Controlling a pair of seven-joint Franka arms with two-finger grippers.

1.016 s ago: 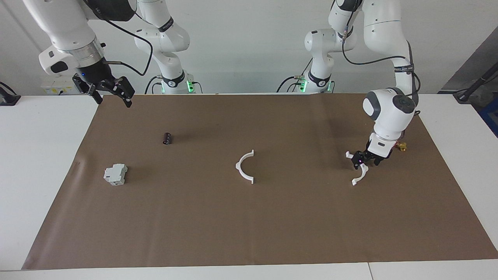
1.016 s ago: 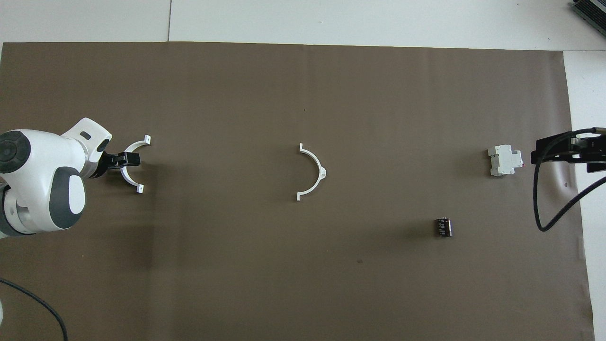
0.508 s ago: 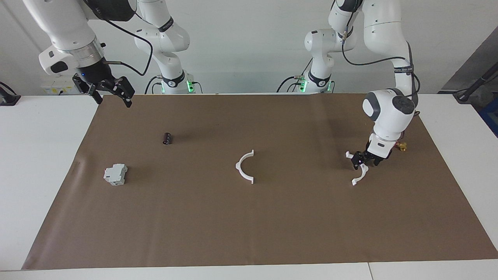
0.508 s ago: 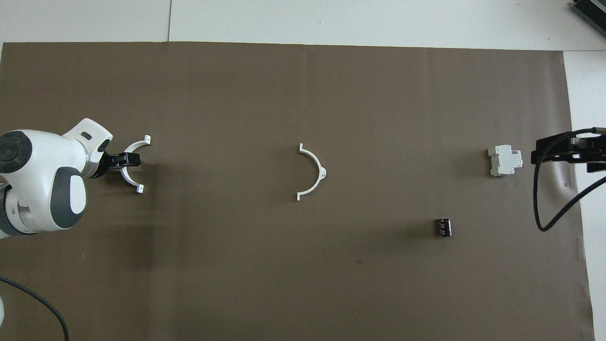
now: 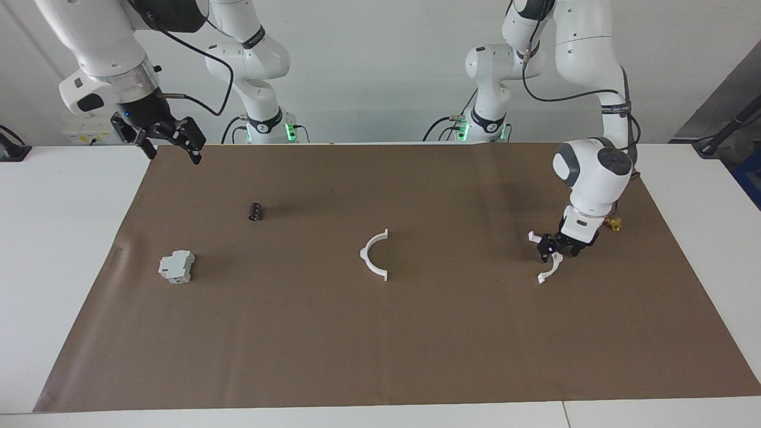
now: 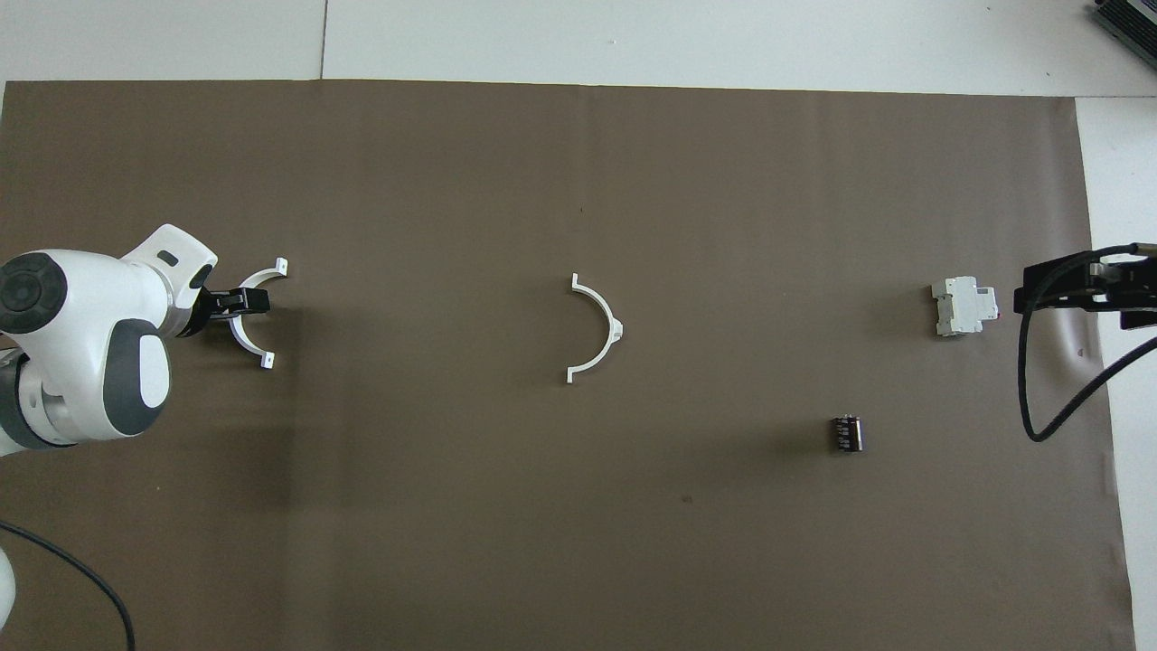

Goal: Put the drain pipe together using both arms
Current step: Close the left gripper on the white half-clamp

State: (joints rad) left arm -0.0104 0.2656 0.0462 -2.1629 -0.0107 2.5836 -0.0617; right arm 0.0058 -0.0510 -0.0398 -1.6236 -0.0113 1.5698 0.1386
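**Gripping of the first half-ring: contents of the table, largest to smallest**

Listing begins with the brown mat (image 5: 380, 345), spread over most of the white table (image 5: 59, 238).

Left arm (image 5: 594, 172): reached down over its own end of the mat. The left gripper (image 5: 557, 245) is set low on the half-ring at the left arm's end (image 6: 246, 339), its fingers spread wide about the middle of the arc; the plastic is not yet gripped, though whether the piece is clear of the mat cannot be told.

Right arm (image 5: 107, 65): held waiting, raised over the mat's corner at its own end. The right gripper (image 5: 169, 142) is seen with fingers spread wide, nothing between them.

Grey boxy block (image 5: 176, 266): lying at the right arm's end.

Central half-ring (image 5: 374, 255): lying flat at the middle of the mat, well apart from both grippers.

Dark cylinder (image 5: 255, 211): nearer the robots than the block.

Red-and-gold valve (image 5: 612, 223): just beside the left gripper.

Governing relation: the two arcs are seen bulging away from each other, their open sides facing across the mat. The piece at the left gripper is judged to need carrying toward the centre; the central piece is unheld, the left arm clearly nearer.
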